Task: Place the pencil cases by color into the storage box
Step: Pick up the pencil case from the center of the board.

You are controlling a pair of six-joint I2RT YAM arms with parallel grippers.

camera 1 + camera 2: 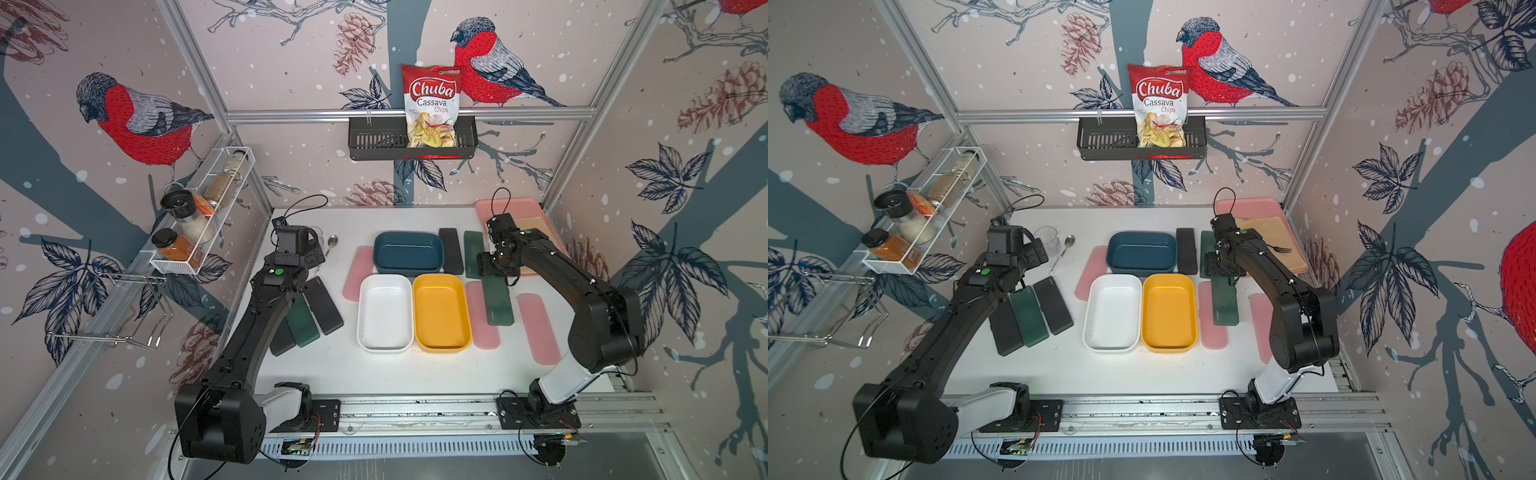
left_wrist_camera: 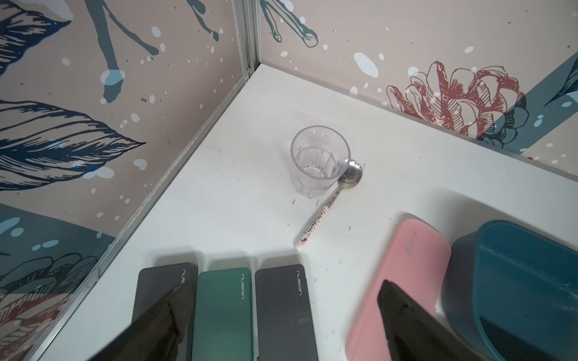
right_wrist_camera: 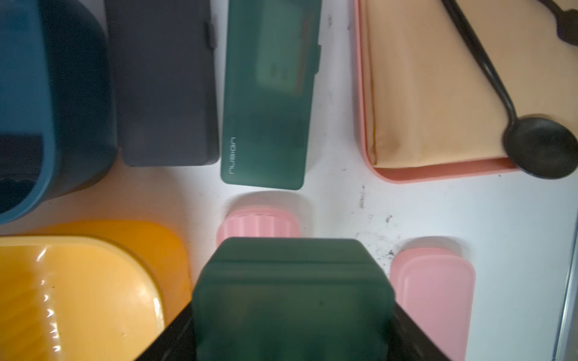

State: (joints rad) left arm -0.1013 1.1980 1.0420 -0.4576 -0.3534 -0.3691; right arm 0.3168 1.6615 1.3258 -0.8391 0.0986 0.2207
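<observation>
Three empty tubs (image 1: 360, 316) sit mid-frame in a top view; right of them the right gripper (image 1: 496, 266) clamps a dark green case (image 1: 498, 305). Left wrist view: left gripper (image 2: 281, 284) wide, empty, bottom edge. Right wrist view: case fills lower centre; carry level, commit one tub to green.

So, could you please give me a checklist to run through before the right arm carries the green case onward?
1. Grip: right gripper shut on the green case: ok.
2. Held case lifted clear of the pink case beside it: ok.
3. Room to drop it: blue tub, white tub and yellow tub are all empty: ok.
4. Other arm: left gripper open, holding nothing, off to the side of the tubs: ok.
5. Which tub takes green: cannot tell; nothing is sorted yet.
</observation>
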